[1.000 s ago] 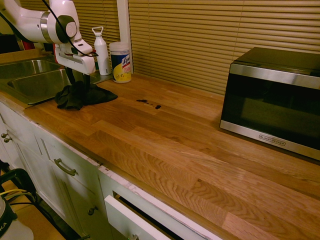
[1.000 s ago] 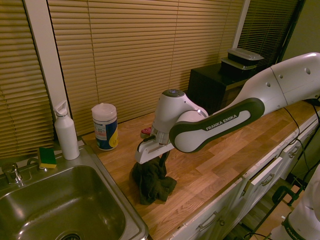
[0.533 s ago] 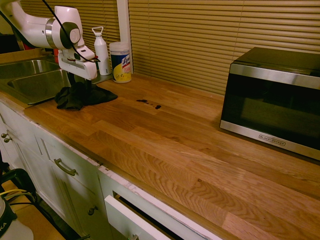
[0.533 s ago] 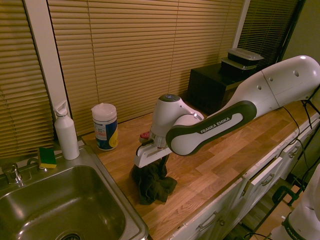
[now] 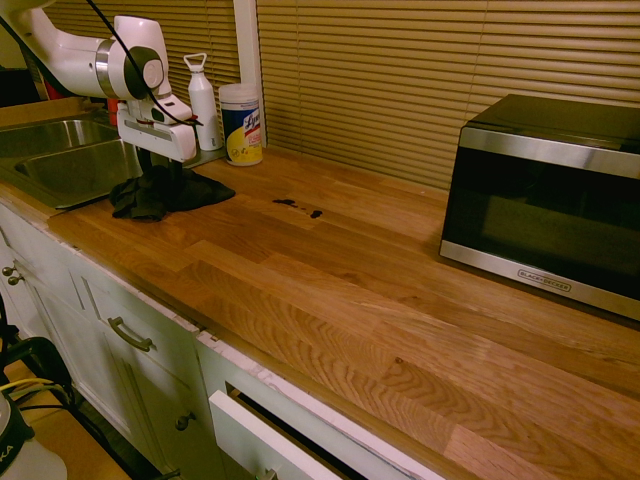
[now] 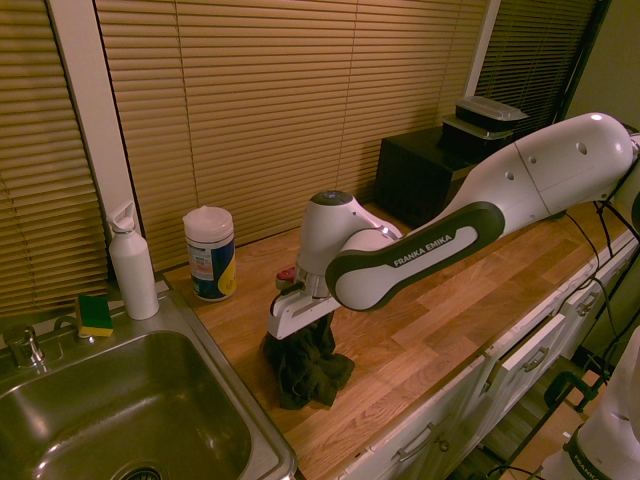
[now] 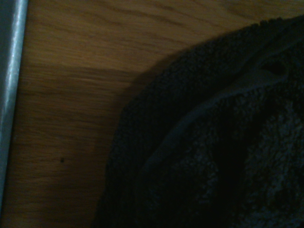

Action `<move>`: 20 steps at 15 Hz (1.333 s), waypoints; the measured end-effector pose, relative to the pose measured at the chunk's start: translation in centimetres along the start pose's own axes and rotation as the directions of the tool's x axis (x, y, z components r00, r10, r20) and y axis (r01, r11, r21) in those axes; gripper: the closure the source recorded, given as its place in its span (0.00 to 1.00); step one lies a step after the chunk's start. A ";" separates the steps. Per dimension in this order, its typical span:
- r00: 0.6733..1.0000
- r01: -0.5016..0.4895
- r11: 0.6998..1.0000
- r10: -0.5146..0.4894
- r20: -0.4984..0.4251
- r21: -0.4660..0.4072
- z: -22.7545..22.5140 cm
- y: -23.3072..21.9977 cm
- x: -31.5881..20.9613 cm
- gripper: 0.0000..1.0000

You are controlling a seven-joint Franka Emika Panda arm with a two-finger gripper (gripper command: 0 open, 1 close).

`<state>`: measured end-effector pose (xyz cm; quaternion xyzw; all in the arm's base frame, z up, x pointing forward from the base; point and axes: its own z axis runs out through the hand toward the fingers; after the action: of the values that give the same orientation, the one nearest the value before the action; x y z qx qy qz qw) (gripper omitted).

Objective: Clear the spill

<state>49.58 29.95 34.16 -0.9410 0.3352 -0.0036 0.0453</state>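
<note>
- At the far left of the first exterior view, the stainless-steel sink basin (image 5: 60, 160) is set into the wooden butcher-block desk (image 5: 350, 290), and its metal rim shows as a grey strip in the wrist view (image 7: 9, 95).
- The white robot arm (image 5: 80, 60) reaches in over the desk, and its jaws (image 5: 160, 170) point straight down onto the crumpled dark green-black terry rag (image 5: 160, 192).
- The rag lies on the desk just beside the sink's edge; in the second exterior view it bunches up under the hand (image 6: 305, 360), and it fills most of the wrist view (image 7: 213, 142).
- The dark fingers reach down into the top of the rag; the pictures do not show how far apart they stand, or whether they have hold of the cloth.
- Behind the rag, against the slatted blinds (image 5: 420, 70), stand 1 white squeeze bottle (image 5: 203, 100) and 1 white wipes canister with a yellow-and-blue label (image 5: 241, 125).
- The spill (image 5: 298, 207), a short thin streak of small dark blotches, lies on the bare wood to the right of the rag and apart from it.
- At the far right sits the black-and-steel microwave oven (image 5: 545, 200), well apart from the spill.
</note>
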 end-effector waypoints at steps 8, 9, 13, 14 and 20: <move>0.987 0.161 0.987 -0.161 0.006 -0.003 0.1 0.3 0.4 1.00; 0.984 0.179 0.984 -0.179 0.006 -0.003 0.2 0.3 0.5 1.00; 0.972 0.232 0.972 -0.233 -0.019 -0.018 0.1 0.9 1.3 1.00; 0.972 0.234 0.972 -0.234 -0.030 -0.024 0.1 1.2 1.9 1.00; 0.976 0.189 0.982 -0.191 -0.102 -0.032 -0.5 3.9 8.4 1.00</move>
<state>53.63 21.62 34.10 -0.9677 0.2458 -0.0537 0.0168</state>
